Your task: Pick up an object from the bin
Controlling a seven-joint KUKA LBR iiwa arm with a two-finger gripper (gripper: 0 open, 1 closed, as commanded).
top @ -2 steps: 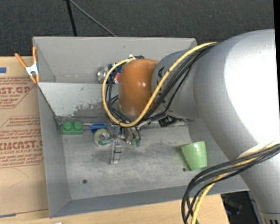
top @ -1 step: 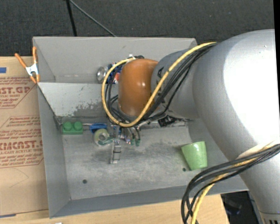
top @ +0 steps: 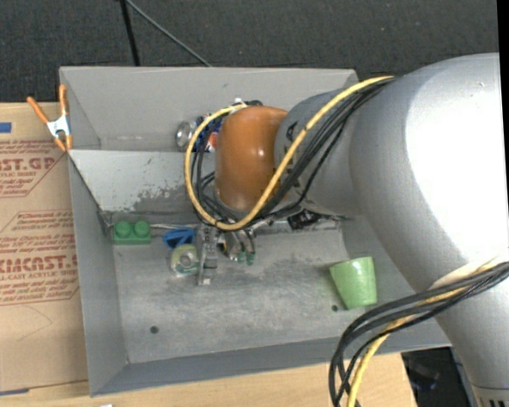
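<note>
While green cup [top: 356, 282] sits nearest, front right, gripper [top: 208, 263] is down at the bin [top: 100, 320] floor centre, just beside a small round pale thing [top: 186, 261]; no long axis readable. Gripper state: can't tell. Blue piece [top: 179, 238] just behind, green block [top: 131, 232] farther left.

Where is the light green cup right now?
In the camera view the light green cup lies on the bin's floor at the right, near the front wall, apart from the gripper and the green block further left.
</note>
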